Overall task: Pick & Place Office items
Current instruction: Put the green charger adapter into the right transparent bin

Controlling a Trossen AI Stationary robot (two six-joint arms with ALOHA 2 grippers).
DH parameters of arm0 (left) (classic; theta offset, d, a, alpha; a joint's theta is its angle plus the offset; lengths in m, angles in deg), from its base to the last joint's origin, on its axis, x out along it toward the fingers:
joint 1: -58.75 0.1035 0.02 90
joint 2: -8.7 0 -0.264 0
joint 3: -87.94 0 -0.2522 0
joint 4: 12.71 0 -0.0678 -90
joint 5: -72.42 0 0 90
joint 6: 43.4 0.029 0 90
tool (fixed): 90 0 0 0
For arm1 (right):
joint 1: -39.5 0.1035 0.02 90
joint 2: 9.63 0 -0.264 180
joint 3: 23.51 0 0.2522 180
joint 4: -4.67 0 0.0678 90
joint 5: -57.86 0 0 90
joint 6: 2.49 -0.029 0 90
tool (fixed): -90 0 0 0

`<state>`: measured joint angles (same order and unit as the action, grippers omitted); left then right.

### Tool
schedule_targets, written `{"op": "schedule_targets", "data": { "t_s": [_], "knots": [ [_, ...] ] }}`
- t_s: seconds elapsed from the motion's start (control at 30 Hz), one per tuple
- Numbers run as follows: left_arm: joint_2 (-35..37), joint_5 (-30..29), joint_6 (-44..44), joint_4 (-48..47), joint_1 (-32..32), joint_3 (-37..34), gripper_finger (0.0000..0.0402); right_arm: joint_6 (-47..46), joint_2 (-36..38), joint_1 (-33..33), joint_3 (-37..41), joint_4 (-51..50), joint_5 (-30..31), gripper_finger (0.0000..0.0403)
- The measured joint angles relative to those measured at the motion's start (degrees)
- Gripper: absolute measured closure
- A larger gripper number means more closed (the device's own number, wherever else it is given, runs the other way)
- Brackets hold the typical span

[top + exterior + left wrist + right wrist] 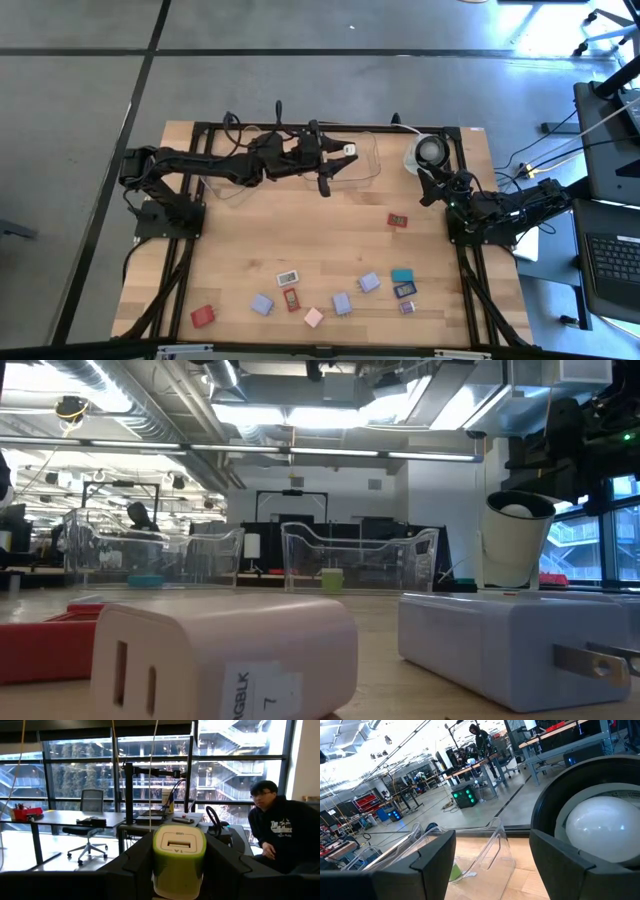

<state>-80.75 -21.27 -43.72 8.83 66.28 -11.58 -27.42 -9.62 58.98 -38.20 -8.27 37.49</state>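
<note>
1. The left gripper (pixel 345 152) is stretched over the far part of the worktop (pixel 240 250), above the clear plastic tray (pixel 365 170).
2. In the left wrist view, this gripper (pixel 179 862) is closed on a small white block with a green edge (pixel 178 857), which sits between its two dark fingers (pixel 145 865). The same block (pixel 349 150) shows from above as a pale spot at the tip of the left arm.
3. The right gripper (pixel 428 186) waits at the far right corner of the worktop, just beside the round white object with dark centre (pixel 430 152). Its fingers (pixel 432 855) stand apart with nothing between them.
4. The other office items lie on the near half of the worktop, well apart from both grippers: a red block (pixel 398 220) alone near the right side, a teal block (pixel 402 275), a white block (pixel 288 277), a pink block (pixel 313 317), a lavender-blue block (pixel 262 304) and a second red block (pixel 203 317) near the left front corner.
5. In the low view, a pink block (pixel 215 655) and a lavender-blue block (pixel 510 645) fill the front, and two clear trays (pixel 360 560) stand behind them.
6. A person (pixel 280 830) in a dark hooded top sits in the room beyond the worktop.
</note>
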Motion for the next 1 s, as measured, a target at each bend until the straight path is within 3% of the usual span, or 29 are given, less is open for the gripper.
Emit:
{"op": "schedule_targets", "data": {
  "t_s": [0.27,0.57,0.8,1.0],
  "knots": [
    [0.00,-2.72,-4.27,-4.56,0.09,-0.02,0.0261,-0.01,0.00,-0.01,0.00,-0.01,-0.02,0.0145],
    [0.00,-5.73,-14.78,-22.71,4.21,-0.02,0.0261,0.00,0.00,-0.02,0.00,-0.02,-0.04,0.0145],
    [0.00,-11.54,-16.09,-38.22,8.74,-0.02,0.0261,-0.02,0.00,-0.02,0.00,0.00,-0.14,0.0145],
    [-2.38,-11.72,-18.09,-41.71,11.86,-0.02,0.0261,0.00,0.00,-0.01,0.00,-0.01,-0.17,0.0145]
  ]
}}
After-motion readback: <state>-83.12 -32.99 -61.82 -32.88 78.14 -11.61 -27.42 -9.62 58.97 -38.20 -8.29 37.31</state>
